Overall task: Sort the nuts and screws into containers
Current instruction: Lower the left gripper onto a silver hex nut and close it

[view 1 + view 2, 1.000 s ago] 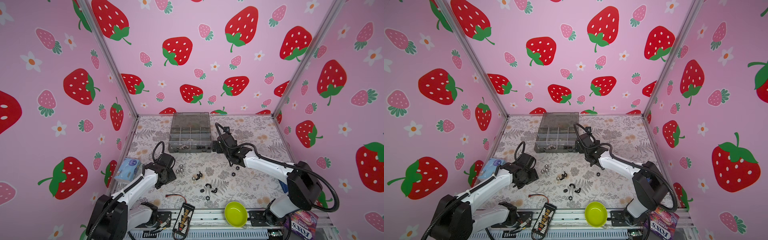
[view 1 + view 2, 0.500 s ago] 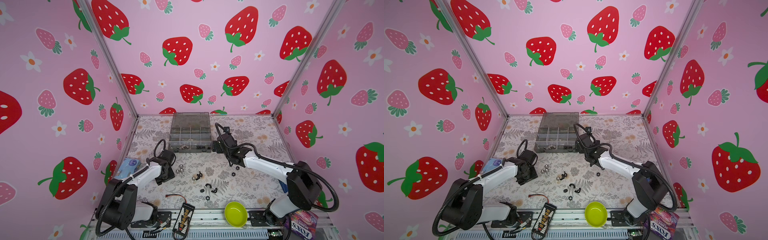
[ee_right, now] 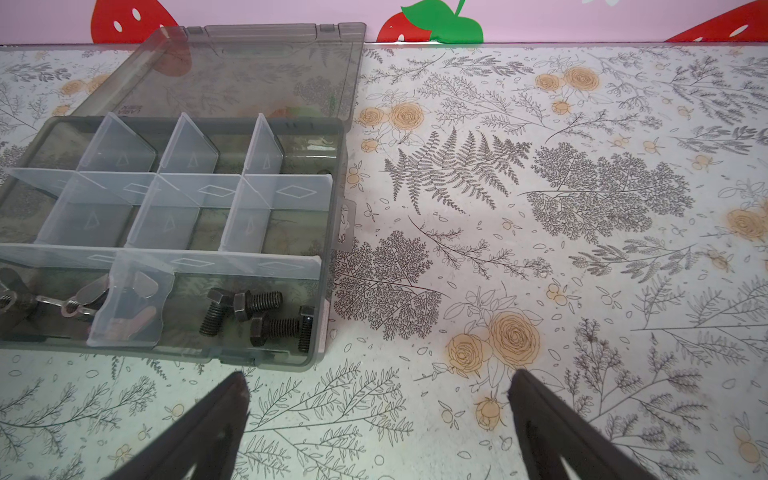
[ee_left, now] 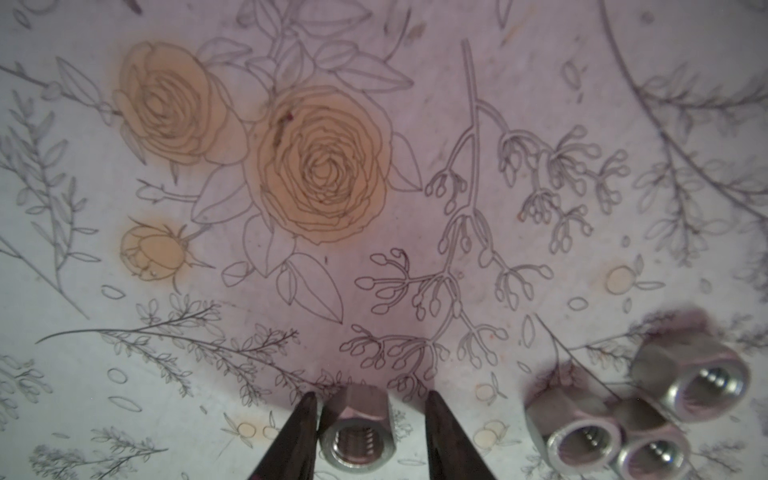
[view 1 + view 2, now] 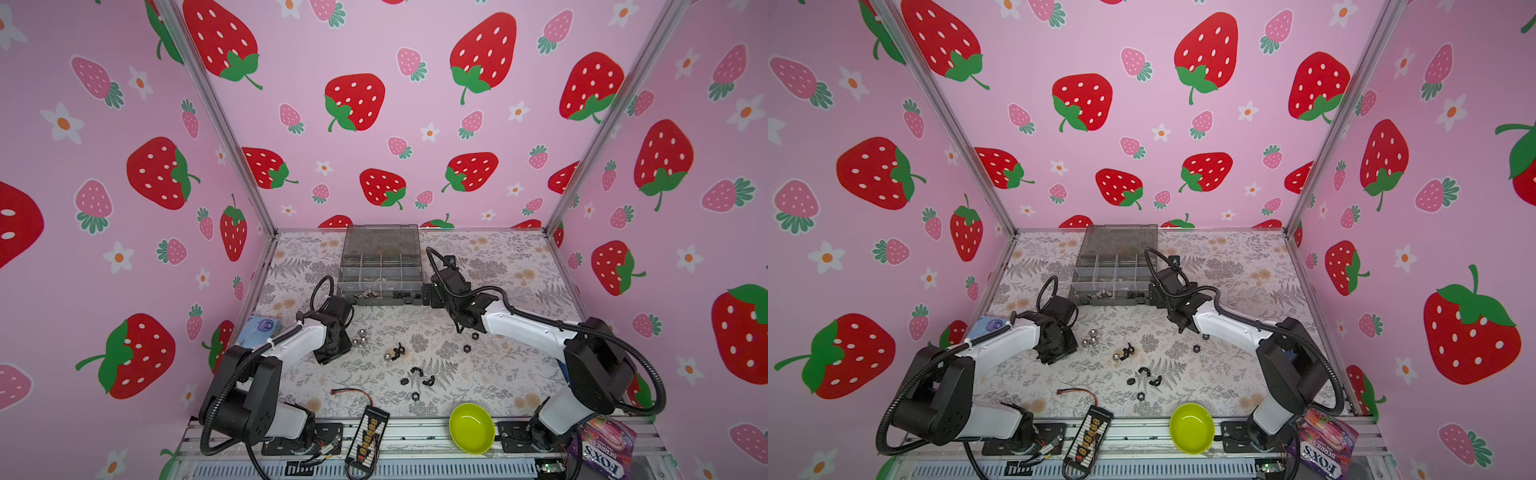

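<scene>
Item: nut (image 4: 355,432), silver, on its side on the mat (image 4: 415,124), bore pointing back along the fingers (image 4: 291,440).
Nearer arm: left gripper (image 4: 370,405), part-spread and straddling it. One finger touches, the other stands just clear, so no pinch yet.
Other arm: right gripper (image 3: 378,374), spread wide, empty, beside the box (image 3: 328,291), well apart from the nut.

Organizer box (image 3: 330,257): smoky-grey, lid open and lying flat behind it, clear dividers inside. Screws (image 3: 257,316): four black hex-head bolts, on their sides, in the box's front-right corner compartment. Silver wing nuts (image 3: 75,301) are in the compartment next to them. Loose in front of the box: shiny silver nuts (image 4: 582,424) (three clustered, one apart). Black hex and winged nuts (image 5: 428,380) are scattered further out.
</scene>
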You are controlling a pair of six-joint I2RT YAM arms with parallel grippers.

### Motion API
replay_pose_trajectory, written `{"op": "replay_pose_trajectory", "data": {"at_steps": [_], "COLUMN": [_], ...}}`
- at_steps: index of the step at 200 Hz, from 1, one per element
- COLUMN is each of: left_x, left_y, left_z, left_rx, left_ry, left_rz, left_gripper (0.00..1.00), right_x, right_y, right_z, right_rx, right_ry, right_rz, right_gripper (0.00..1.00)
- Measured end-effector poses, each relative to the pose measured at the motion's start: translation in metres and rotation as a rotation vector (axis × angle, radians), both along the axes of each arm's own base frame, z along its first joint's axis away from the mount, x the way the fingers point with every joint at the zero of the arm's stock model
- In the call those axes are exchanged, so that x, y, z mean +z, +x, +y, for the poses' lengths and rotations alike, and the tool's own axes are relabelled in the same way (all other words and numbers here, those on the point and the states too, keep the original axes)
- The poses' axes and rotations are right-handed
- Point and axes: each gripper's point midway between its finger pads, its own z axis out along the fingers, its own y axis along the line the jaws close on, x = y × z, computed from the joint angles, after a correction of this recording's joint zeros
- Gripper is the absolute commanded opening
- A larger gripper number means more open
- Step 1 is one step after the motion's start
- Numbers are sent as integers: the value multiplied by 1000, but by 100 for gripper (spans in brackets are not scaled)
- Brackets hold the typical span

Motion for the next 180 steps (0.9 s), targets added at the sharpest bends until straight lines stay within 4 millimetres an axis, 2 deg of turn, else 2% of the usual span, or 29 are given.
{"op": "replay_pose_trajectory", "data": {"at_steps": [53, 120, 154, 180], "left_x": [0, 3, 3, 3], "left_y": [0, -5, -5, -6], "left_z": [0, 1, 1, 2], "left_rx": [16, 26, 29, 30], "left_ry": [-2, -5, -6, -6], "left_rz": [0, 7, 5, 5], "left_gripper": [41, 28, 28, 32], "right_x": [0, 0, -1, -2], "right_y": [0, 1, 1, 1], "right_z": [0, -1, -2, -3], "right_rx": [-4, -11, -13, -15], "right_ry": [8, 11, 9, 8], "right_rz": [3, 6, 8, 11], "right_gripper": [100, 100, 100, 100]}}
